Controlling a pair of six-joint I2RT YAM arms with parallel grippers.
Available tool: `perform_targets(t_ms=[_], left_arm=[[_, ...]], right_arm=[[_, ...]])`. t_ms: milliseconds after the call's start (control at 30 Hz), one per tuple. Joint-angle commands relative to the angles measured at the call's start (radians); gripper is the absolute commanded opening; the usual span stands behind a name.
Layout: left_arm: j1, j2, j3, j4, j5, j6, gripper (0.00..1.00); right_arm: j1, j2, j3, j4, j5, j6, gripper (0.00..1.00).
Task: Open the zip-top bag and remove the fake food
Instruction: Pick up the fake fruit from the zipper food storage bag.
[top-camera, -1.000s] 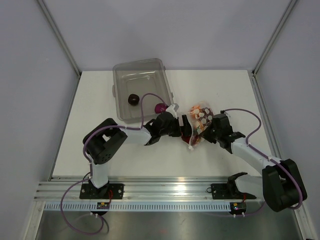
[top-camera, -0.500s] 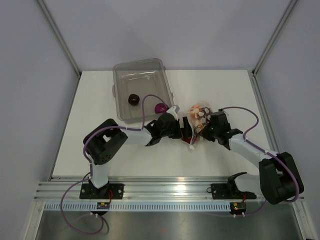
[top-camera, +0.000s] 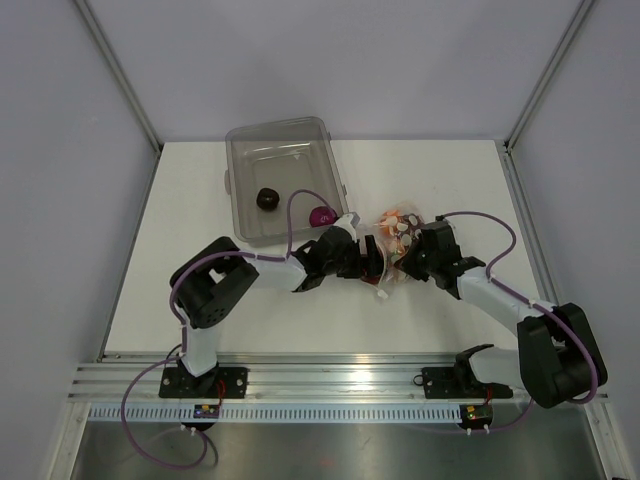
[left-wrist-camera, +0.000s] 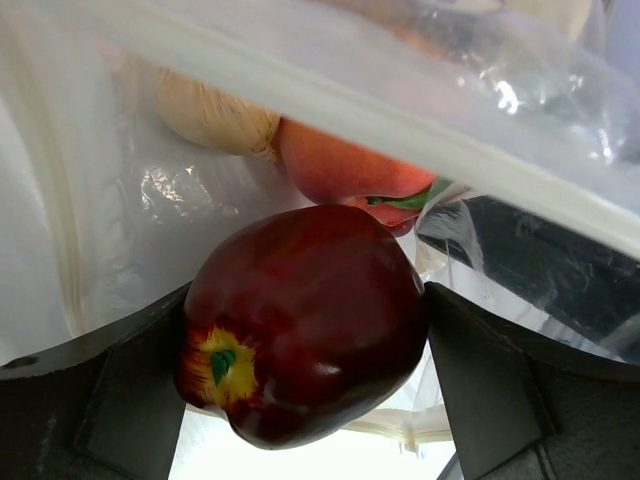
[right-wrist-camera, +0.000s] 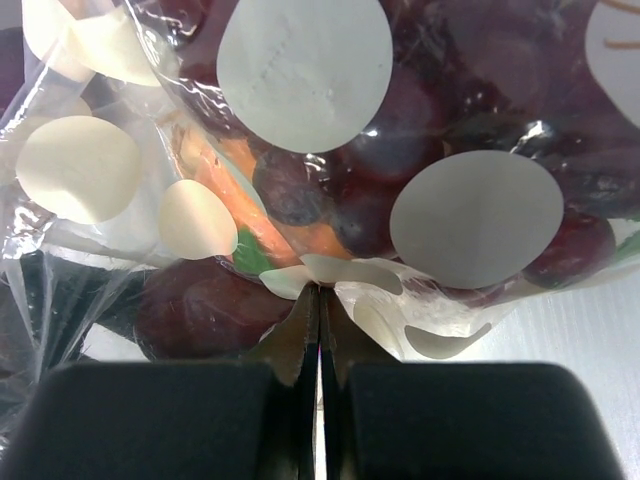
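The clear zip-top bag (top-camera: 397, 232) with white dots lies mid-table between my grippers and fills the right wrist view (right-wrist-camera: 300, 70). My left gripper (top-camera: 372, 262) is at the bag's mouth, closing on a dark red fake apple (left-wrist-camera: 305, 320). A peach piece (left-wrist-camera: 345, 170) and a beige piece (left-wrist-camera: 215, 115) lie behind it inside the bag, under the white zip strip (left-wrist-camera: 330, 90). My right gripper (right-wrist-camera: 318, 290) is shut on the bag's plastic; dark grapes (right-wrist-camera: 420, 130) and an orange carrot (right-wrist-camera: 235, 205) show through it. In the top view the right gripper (top-camera: 410, 262) is at the bag's right side.
A rigid clear bin (top-camera: 285, 180) stands at the back left of the bag, holding a dark round piece (top-camera: 267, 198) and a purple piece (top-camera: 321, 215). White walls close in the table on three sides. The arm bases sit on the rail at the near edge.
The right gripper has barely moved. The left gripper has shifted a little at the bag's mouth. The bag has bunched slightly between them.
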Motion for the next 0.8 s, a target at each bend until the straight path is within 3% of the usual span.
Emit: perform_targets(t_ms=[0,267,767], left_arm=[[-0.006,-0.016,-0.003,0.009,-0.050,0.014,0.88],[-0.006,-0.073,-0.023,0.020,-0.061,0.029,0.75],[-0.006,-0.232,-0.061,-0.055,-0.148,0.070,0.72]], right_arm=[[-0.003,-0.024,0.015,0.031,-0.003,-0.010,0.00],[-0.003,-0.069,-0.010,0.018,0.041,0.009,0.00],[-0.001,-0.086,-0.033,0.015,0.078,0.036,0.00]])
